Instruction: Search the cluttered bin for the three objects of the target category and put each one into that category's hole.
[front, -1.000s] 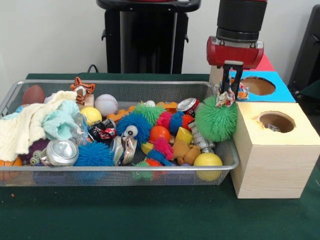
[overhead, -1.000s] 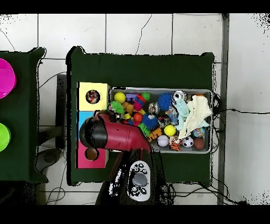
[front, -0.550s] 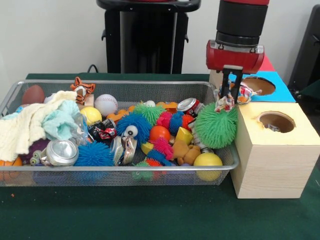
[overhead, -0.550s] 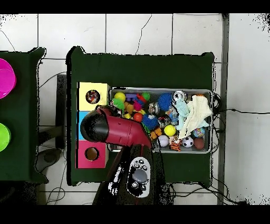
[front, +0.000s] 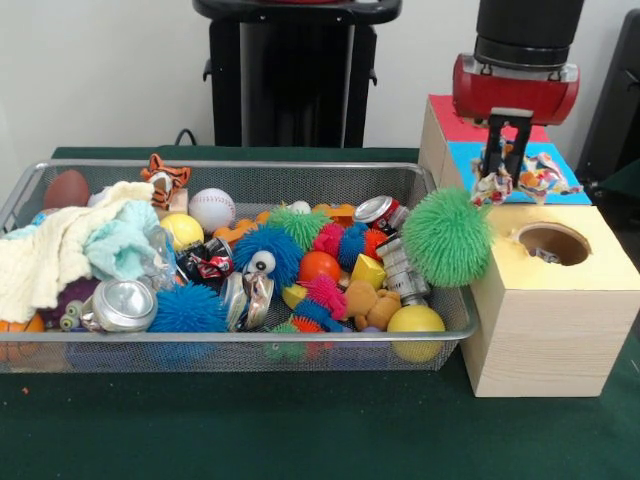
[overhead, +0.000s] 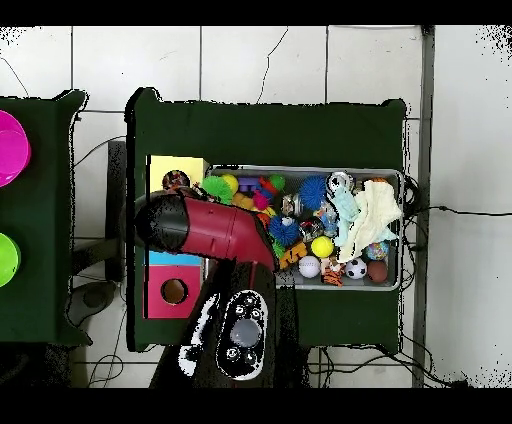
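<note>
My gripper (front: 505, 172) is shut on a crumpled multicoloured piece (front: 538, 181) that hangs over the blue-topped box (front: 466, 157) and hides its hole. A big green spiky ball (front: 447, 237) sits just below and left of it, against the bin's right end. I cannot tell whether the ball is joined to the piece. The yellow-topped wooden box (front: 590, 270) with its round hole (front: 553, 243) stands in front, and a red-topped box (front: 442, 106) behind. Overhead, the red arm (overhead: 215, 228) covers the blue box and the gripper; the green ball (overhead: 215, 187) shows beside it.
The wire mesh bin (front: 240, 168) holds several spiky balls, crushed cans (front: 123, 304), a baseball (front: 211, 209), a tiger toy (front: 165, 174) and a cream cloth (front: 50, 250). Overhead, pink (overhead: 10, 148) and green (overhead: 6, 259) discs lie on the neighbouring table.
The gripper has risen and moved right in the front view, from the bin's right end to above the blue box, carrying the multicoloured piece. The green ball shifted slightly right.
</note>
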